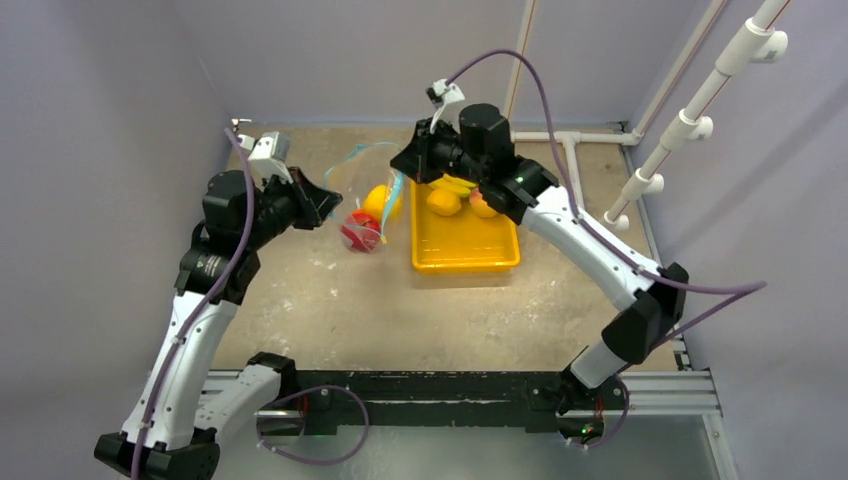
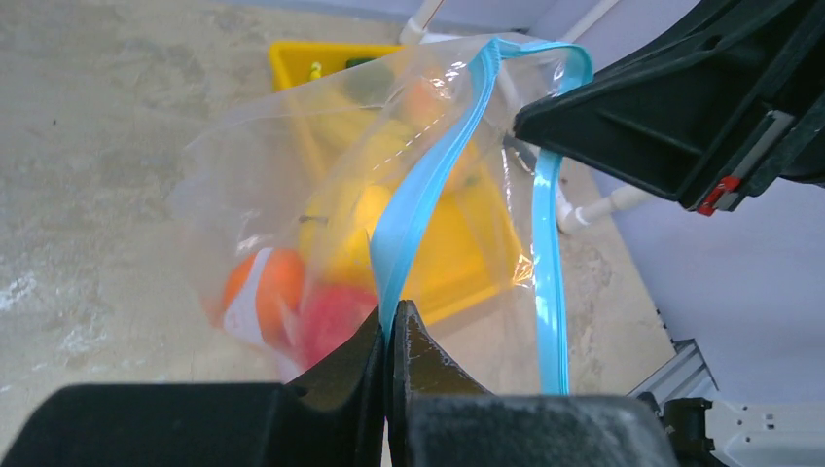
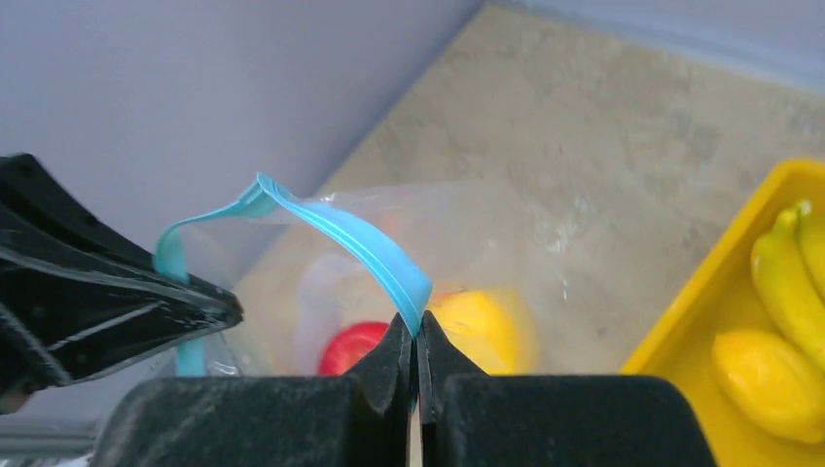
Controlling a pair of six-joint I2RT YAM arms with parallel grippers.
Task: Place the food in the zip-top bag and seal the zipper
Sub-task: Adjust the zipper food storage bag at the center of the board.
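The clear zip-top bag (image 1: 368,215) hangs over the table left of the yellow tray (image 1: 465,265). Its teal-blue zipper (image 2: 428,185) arcs between my two grippers with the mouth gaping. My left gripper (image 2: 389,316) is shut on one end of the strip, and my right gripper (image 3: 415,326) is shut on the other end. Inside the bag lie a red apple (image 3: 350,345), an orange (image 2: 272,282) and a yellow fruit (image 3: 482,331). In the tray rest bananas (image 3: 788,272), a lemon (image 3: 769,379) and a peach (image 1: 482,206).
White pipes (image 1: 690,125) run along the back right corner. Purple walls close in at the back and left. A metal rail (image 1: 450,385) with both arm bases lines the near edge. The tray sits just right of the bag.
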